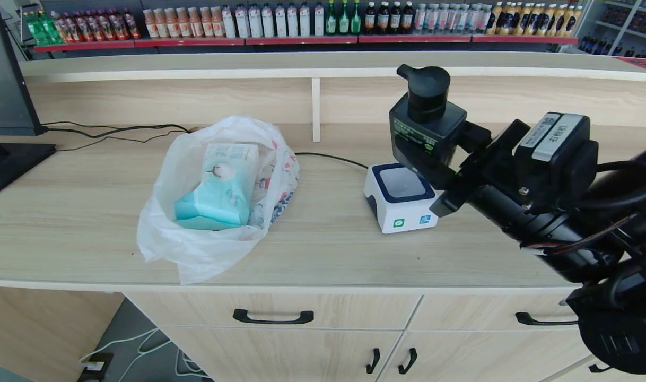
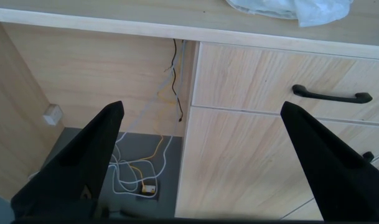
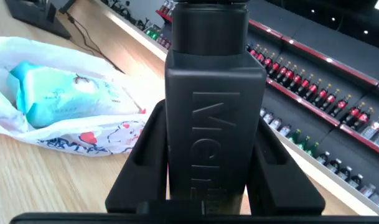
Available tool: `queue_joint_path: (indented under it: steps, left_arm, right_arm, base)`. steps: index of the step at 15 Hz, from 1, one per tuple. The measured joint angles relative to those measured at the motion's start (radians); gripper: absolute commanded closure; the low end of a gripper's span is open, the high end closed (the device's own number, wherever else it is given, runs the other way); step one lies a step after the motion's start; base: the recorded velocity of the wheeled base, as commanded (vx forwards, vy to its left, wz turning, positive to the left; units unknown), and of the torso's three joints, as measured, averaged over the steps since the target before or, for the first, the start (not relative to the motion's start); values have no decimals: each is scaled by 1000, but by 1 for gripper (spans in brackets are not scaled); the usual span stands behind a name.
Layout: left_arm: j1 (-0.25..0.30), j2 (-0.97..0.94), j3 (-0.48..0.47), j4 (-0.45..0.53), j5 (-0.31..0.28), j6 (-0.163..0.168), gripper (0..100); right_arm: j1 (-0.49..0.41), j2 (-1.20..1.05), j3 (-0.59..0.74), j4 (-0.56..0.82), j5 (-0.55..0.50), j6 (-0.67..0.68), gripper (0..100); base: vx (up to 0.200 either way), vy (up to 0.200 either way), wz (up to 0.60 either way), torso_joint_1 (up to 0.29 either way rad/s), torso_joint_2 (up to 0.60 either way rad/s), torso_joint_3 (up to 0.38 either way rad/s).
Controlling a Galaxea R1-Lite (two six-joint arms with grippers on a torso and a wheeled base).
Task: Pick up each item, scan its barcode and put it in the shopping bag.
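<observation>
A dark square pump bottle [image 1: 425, 124] hangs in the air just above and behind the white barcode scanner [image 1: 400, 197], with my right gripper [image 1: 463, 159] shut on its body. Up close in the right wrist view the bottle [image 3: 211, 118] stands between the two black fingers [image 3: 142, 158]. A white plastic shopping bag [image 1: 217, 196] lies open on the counter left of the scanner, with a teal tissue pack [image 1: 220, 187] inside it. My left gripper [image 2: 201, 162] is open, low in front of the cabinet, holding nothing.
A black monitor stand [image 1: 7, 159] and cables sit at the counter's far left. A raised wooden ledge [image 1: 312, 71] runs behind the counter, with shelves of drinks beyond. Drawers with black handles [image 1: 272, 317] are below the counter edge.
</observation>
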Motion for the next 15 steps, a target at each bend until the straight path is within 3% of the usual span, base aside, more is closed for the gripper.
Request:
queue_joint_path:
  steps: [3,7,10,13,15]
  left_arm:
    - [0,0,0,2,-2,22,0]
    - [0,0,0,4,-3,22,0]
    - [0,0,0,4,-2,22,0]
    - [0,0,0,4,-2,20,0]
    - [0,0,0,4,-2,19,0]
  right_arm:
    - [-36,-56,87,2,-54,179,100]
    - [-99,-103,132,1,-237,463,100]
    - [-128,-107,175,2,-259,502,100]
    - [-134,-107,206,1,-261,507,100]
    - [-137,-103,207,2,-262,522,100]
  base:
    - [0,0,0,0,0,0]
    - [0,0,0,0,0,0]
    - [0,0,0,0,0,0]
    - [-200,0,0,9,-1,4]
    - [0,0,0,0,0,0]
